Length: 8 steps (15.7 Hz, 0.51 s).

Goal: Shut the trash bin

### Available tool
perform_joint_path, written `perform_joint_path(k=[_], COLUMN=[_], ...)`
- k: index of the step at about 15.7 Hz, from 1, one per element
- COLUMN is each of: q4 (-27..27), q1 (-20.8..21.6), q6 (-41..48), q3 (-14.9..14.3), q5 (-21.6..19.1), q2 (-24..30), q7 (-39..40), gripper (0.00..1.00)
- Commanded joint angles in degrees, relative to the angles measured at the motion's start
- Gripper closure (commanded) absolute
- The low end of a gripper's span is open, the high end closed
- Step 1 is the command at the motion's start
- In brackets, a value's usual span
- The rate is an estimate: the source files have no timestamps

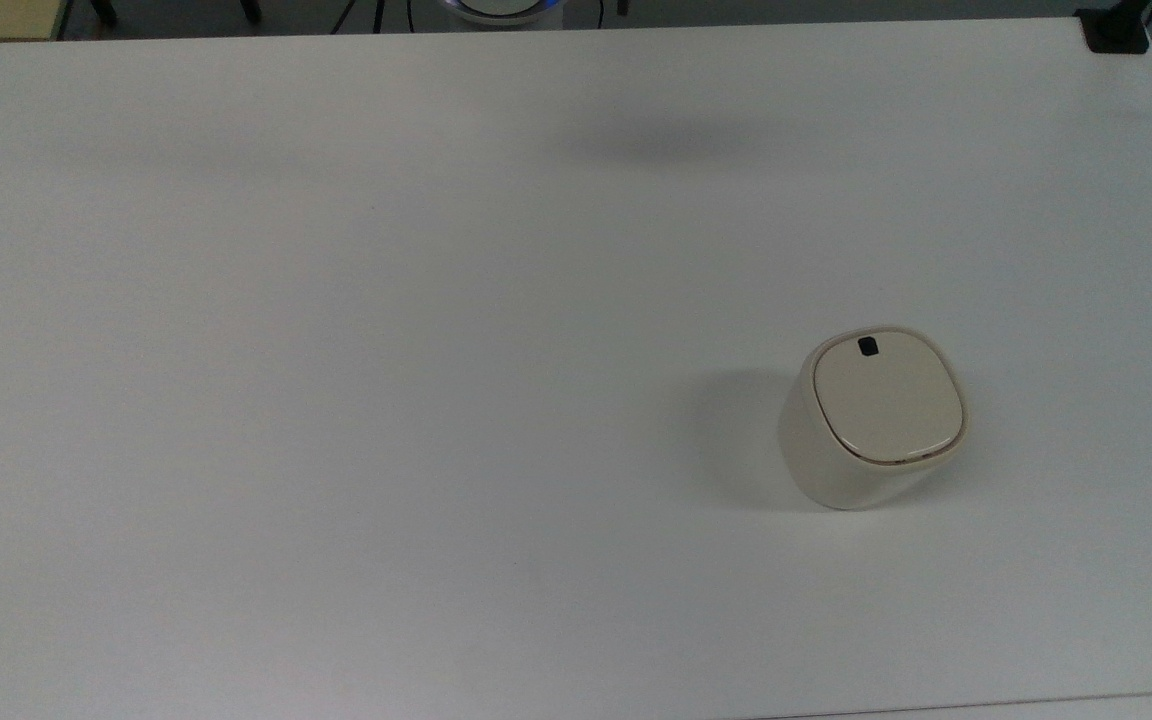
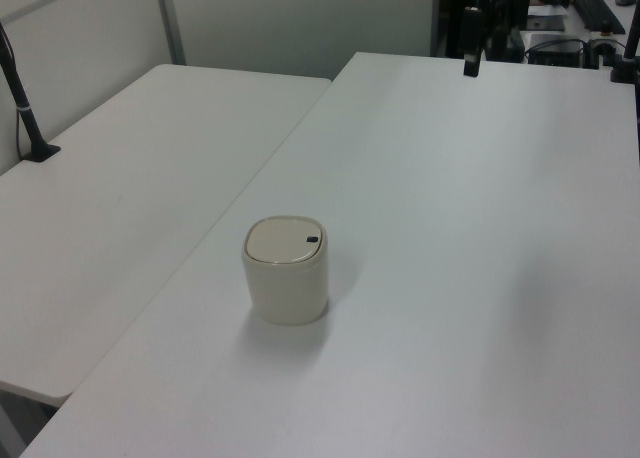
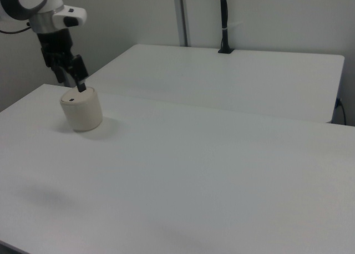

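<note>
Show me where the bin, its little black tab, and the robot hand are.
bin (image 1: 826, 465), top view, on its side wall.
tab (image 1: 868, 346), top view, on the tab's middle.
hand (image 3: 81, 86), right view, between its fingertips.

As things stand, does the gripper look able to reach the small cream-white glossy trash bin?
Probably yes. The cream-white trash bin stands alone on the white table, nothing around it; the gripper hangs above the table's far end in the left view.

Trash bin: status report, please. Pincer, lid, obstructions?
Pincer raised, far behind the bin in the left view, holding nothing. Trash bin upright, lid flat and shut. Nothing blocking it.
</note>
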<state>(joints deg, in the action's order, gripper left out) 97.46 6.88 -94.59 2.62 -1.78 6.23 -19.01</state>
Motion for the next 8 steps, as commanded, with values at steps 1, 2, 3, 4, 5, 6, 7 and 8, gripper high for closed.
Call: perform_joint_path(k=[1, 2, 3, 4, 5, 6, 7, 8], q4=[1.68, 0.81, 0.19, 0.01, -0.51, -1.12, -1.22, -1.22], q1=[-3.88, -4.41, -4.94, -4.94, -4.77, -4.59, -4.51, -4.50], q6=[-0.33, -0.24, -0.15, -0.24, -0.24, -0.15, -0.15, -0.15], q3=[0.19, 0.19, -0.33, -0.42, -0.34, -0.16, 0.10, 0.10], q5=[-1.03, -0.59, -0.50, -0.15, 1.07, 2.21, 2.48, 2.49], q2=[1.24, 0.98, 0.10, -0.25, -1.04, -1.57, -1.66, -1.66], q7=[13.70, 16.87, 20.55, 20.68, 20.33, 19.89, 19.28, 19.10], gripper=[0.00, 0.00, 0.00, 0.00, 0.00, 0.00, 0.00, 0.00])
